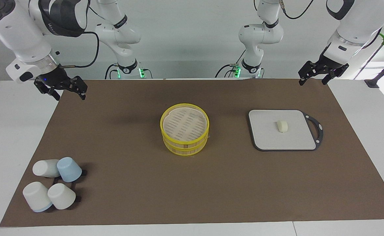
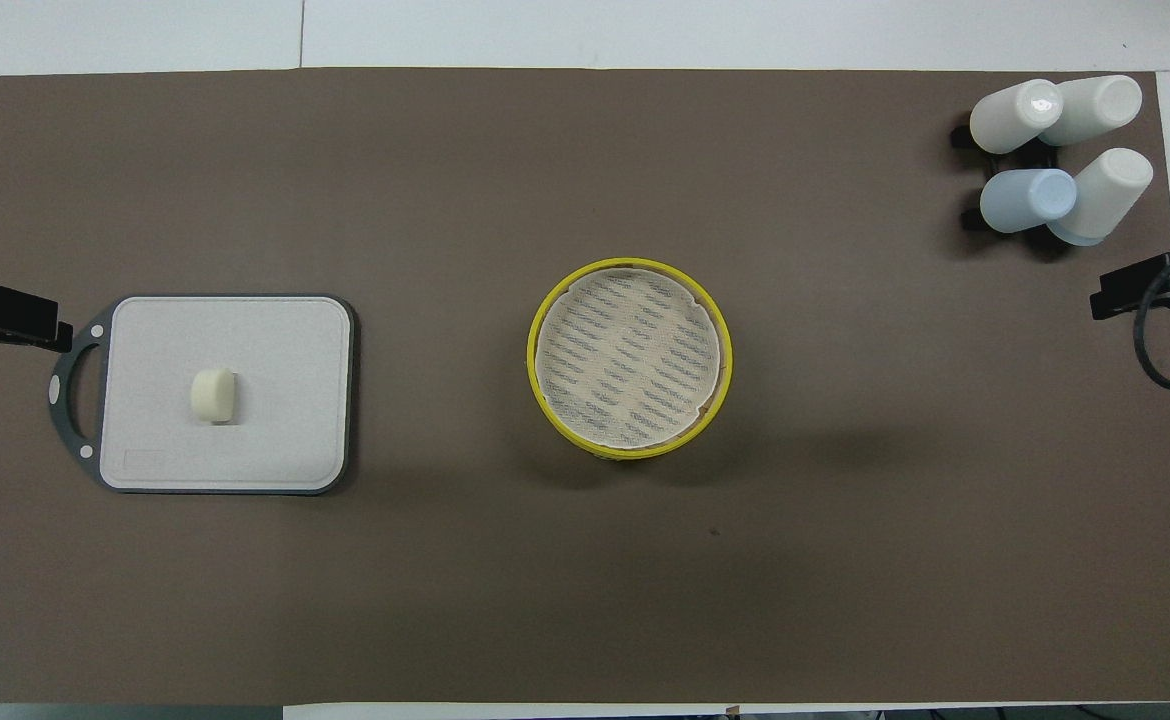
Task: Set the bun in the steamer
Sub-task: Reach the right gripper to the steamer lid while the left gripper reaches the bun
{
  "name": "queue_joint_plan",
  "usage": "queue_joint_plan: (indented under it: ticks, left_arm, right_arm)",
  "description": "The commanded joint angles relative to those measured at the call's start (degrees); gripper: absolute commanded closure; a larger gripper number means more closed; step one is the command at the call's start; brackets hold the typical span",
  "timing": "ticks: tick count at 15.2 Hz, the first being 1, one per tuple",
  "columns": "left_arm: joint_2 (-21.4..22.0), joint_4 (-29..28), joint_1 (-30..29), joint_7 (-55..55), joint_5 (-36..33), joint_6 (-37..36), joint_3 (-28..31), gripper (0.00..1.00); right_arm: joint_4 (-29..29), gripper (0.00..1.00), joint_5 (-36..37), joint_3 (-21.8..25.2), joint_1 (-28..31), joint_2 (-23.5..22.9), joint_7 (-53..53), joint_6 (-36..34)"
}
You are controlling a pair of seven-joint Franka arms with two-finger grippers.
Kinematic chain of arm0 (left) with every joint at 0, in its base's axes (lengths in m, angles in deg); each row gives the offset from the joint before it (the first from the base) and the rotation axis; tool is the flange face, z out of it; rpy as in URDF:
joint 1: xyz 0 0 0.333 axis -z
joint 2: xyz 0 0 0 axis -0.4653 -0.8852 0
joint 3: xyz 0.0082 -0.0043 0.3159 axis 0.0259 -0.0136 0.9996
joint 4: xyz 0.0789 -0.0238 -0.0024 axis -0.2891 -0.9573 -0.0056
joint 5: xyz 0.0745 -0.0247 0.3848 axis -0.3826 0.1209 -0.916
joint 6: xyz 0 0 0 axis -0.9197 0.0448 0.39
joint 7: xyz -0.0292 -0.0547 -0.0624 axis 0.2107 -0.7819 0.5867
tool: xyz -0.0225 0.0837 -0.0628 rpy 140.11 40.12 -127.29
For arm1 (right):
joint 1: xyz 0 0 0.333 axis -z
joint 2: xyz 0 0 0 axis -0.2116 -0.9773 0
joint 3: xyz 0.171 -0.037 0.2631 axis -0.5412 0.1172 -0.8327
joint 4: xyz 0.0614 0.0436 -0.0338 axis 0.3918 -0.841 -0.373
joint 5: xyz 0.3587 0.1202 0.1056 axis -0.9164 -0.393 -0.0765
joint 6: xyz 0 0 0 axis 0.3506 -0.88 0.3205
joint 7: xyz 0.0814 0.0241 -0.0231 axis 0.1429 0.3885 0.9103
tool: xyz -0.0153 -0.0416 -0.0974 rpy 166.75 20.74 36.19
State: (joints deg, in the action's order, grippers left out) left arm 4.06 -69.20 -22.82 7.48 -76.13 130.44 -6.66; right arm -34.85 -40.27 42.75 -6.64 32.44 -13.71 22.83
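The left end effector (image 1: 323,74) is held spread and empty, high at about one o'clock from the bun (image 1: 282,126); the right end effector (image 1: 60,88) waits, spread too. The bun lies on the board (image 1: 267,137), at three o'clock of the steamer (image 1: 184,129). It is judged soft and light; its sides should be pinched gently.

The small cream-white, rounded dough bun (image 1: 282,126) lies on its side near the middle of a flat pale grey board with a dark rim and handle (image 1: 264,137), toward the left arm's end of the table. The round bamboo steamer with bright yellow rims (image 1: 184,134) stands upright at the middle of the table, well apart from the bun. It is uncovered, its pale slatted floor lined with a thin sheet and bare.
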Motion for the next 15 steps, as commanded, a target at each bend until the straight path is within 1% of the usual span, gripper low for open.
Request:
queue_joint_plan:
  ticks: [1, 6, 9, 10, 12, 13, 15]
  left_arm:
    - [1.13, -1.35, 0.72, 0.21, 0.55, 1.21, 0.48, 0.0]
    - [1.13, -1.52, 0.72, 0.3, 0.55, 1.65, 0.48, 0.0]
    - [1.48, -2.83, 0.63, 0.3, 0.55, 2.44, 0.57, 0.0]
    - [2.62, -4.93, 0.45, 0.3, 0.55, 4.27, 0.57, 0.0]
    - [5.25, -11.68, 0.01, 0.12, 0.55, 9.44, 0.57, 0.0]
    - [6.05, -14.94, -0.07, 0.12, 0.55, 12.17, 0.66, 0.0]
    - [6.32, -18.56, -0.16, 0.03, 0.55, 15.7, 0.66, 0.0]
  right_arm:
    - [-1.06, 0.0, -0.62, -0.32, 0.75, 1.18, 0.57, 0.05]
    - [-1.58, 0.0, -0.62, -0.32, 0.75, 1.45, 0.48, -0.74]
    - [-1.85, 0.0, -1.23, -0.58, -0.04, 1.36, 0.22, 0.48]
    - [-2.89, 0.0, -3.32, -0.58, -0.65, 1.45, -0.65, 2.05]
    - [-4.13, 0.0, -4.22, -0.67, -3.37, 1.27, -4.42, 5.14]
    - [-3.96, 0.0, -4.22, -0.67, -5.56, 0.58, -6.61, 6.28]
    - [-3.26, 0.0, -3.78, -0.67, -11.26, -1.79, -12.67, 9.18]
